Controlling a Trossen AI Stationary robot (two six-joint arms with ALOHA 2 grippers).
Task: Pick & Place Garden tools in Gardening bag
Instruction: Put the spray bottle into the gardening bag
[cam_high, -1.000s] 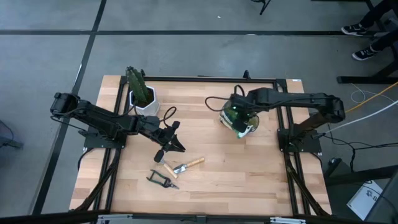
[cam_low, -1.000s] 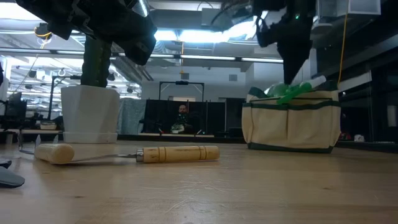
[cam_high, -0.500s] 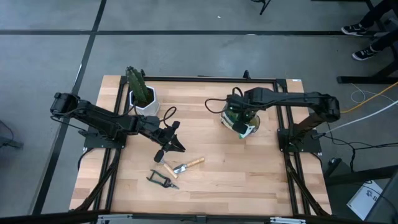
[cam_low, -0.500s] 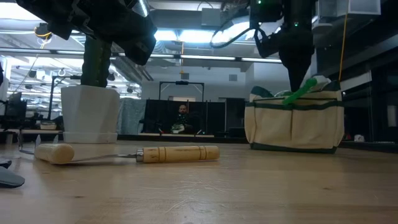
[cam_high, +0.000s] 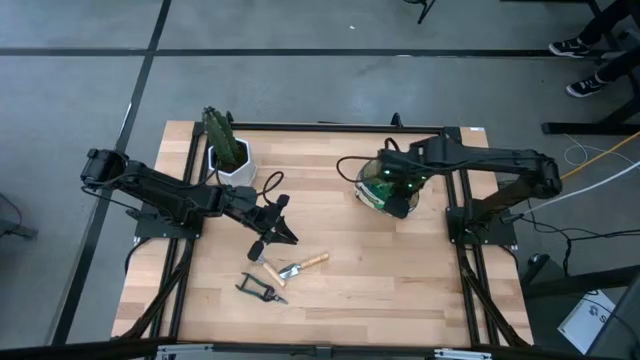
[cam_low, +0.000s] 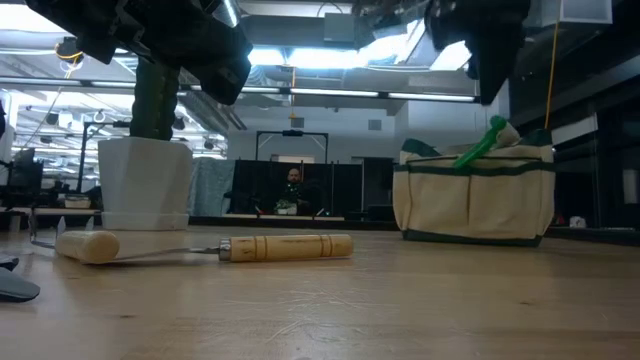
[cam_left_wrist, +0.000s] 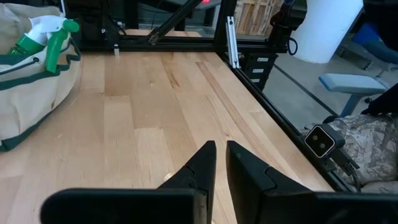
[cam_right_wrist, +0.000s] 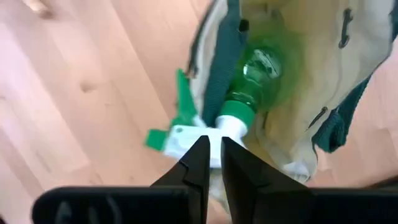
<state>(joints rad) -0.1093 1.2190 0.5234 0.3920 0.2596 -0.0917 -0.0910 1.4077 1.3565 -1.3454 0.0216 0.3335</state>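
The tan gardening bag (cam_high: 372, 192) with green trim stands at the table's far right. A green spray bottle (cam_right_wrist: 252, 74) lies in it, its white-and-green head (cam_low: 482, 143) sticking out over the rim. My right gripper (cam_right_wrist: 213, 142) hangs above the bag, pointing down. It is shut and clear of the bottle. My left gripper (cam_left_wrist: 220, 146) hovers shut over the table's middle, holding nothing. Below it on the wood lie two wooden-handled tools (cam_high: 300, 266) and the black pruning shears (cam_high: 260, 290).
A white pot with a green cactus-like plant (cam_high: 228, 150) stands at the far left. In the low view the pot (cam_low: 145, 185) is behind the two wooden handles (cam_low: 285, 247). Bare wood lies between the tools and the bag.
My right gripper has gone up from the bag's mouth and a little toward the table's right edge. It now hangs clear of the spray bottle. The bottle stays in the bag, with its head tilted up over the rim.
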